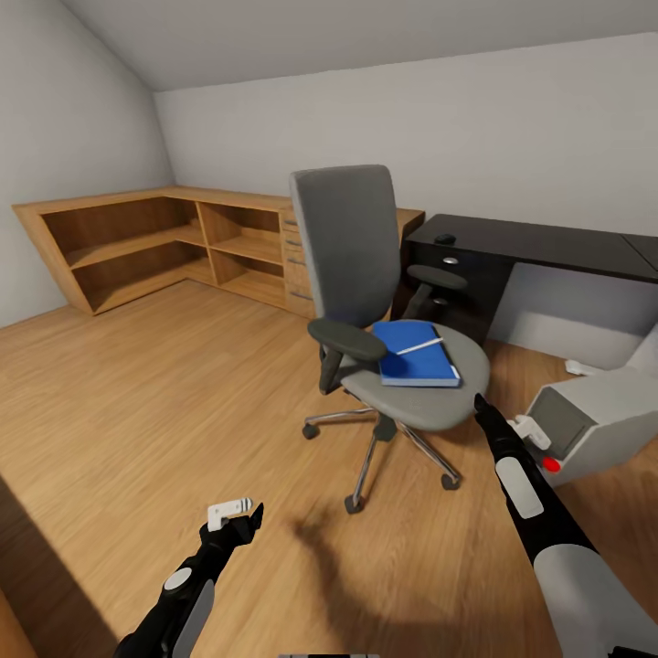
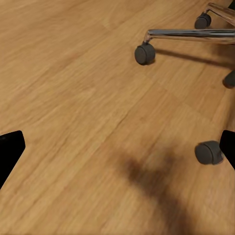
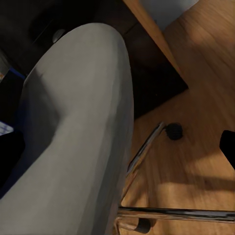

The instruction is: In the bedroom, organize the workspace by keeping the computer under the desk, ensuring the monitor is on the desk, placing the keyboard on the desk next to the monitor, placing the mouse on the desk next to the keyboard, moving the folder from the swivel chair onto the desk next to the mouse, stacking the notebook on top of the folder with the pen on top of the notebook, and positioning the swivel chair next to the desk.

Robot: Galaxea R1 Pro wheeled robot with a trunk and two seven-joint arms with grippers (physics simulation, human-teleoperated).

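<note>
The wooden floor (image 1: 137, 402) carries the swivel chair (image 1: 366, 274) on its castors at centre; the computer (image 1: 599, 425) sits on the floor at the chair's 3 o'clock, the desk (image 1: 539, 242) stands at its 1 o'clock, wooden shelves (image 1: 155, 242) at 10 o'clock

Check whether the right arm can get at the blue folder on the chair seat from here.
Probably yes. The right end effector sits at the seat's front edge, and the folder lies just beyond it with a pen on top; no armrest stands between them.
</note>
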